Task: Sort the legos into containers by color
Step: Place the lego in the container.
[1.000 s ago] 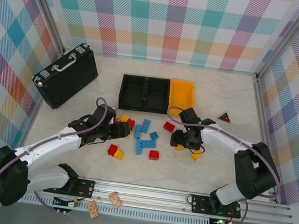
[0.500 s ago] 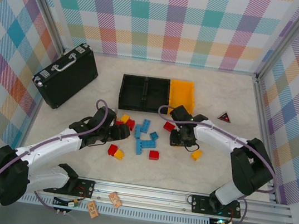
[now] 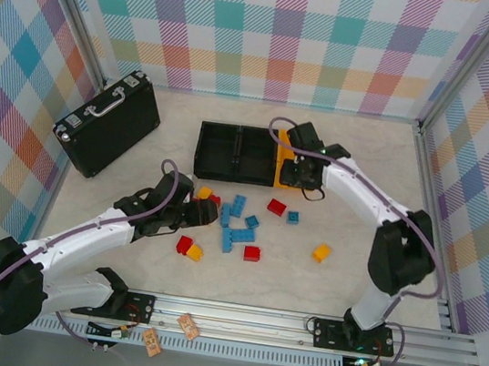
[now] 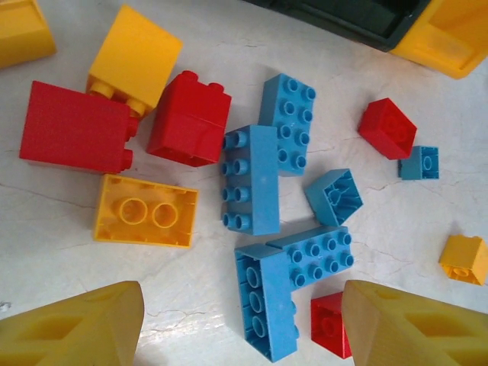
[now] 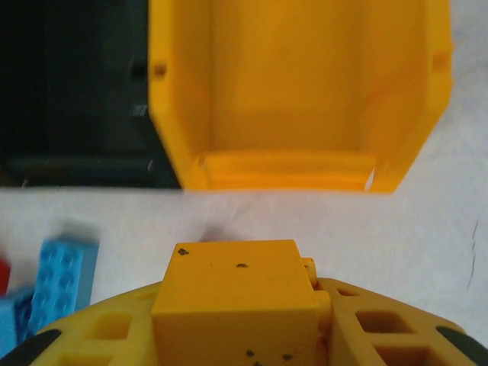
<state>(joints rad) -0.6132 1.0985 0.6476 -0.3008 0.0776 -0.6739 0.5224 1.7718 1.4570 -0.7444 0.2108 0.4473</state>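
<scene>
Red, blue and yellow legos lie scattered mid-table. Among them are a blue pair forming an L (image 3: 236,237), a red one (image 3: 276,207) and a yellow one (image 3: 321,251). My left gripper (image 3: 201,218) hovers open over them; in its wrist view the gripper (image 4: 242,305) straddles the long blue brick (image 4: 267,316), with a red brick (image 4: 329,324) by the right finger. My right gripper (image 3: 290,173) is shut on a yellow brick (image 5: 236,297) just short of the yellow container (image 5: 282,171). The yellow container (image 3: 281,163) joins two black containers (image 3: 235,152).
A black briefcase (image 3: 108,121) with a silver handle lies at the back left. Metal frame rails (image 3: 427,192) and checkered walls bound the table. A small blue brick (image 3: 293,217) sits alone right of the pile.
The right gripper closed on a yellow brick and carried it from the table's right-centre back to the yellow container. The left arm has barely moved.
</scene>
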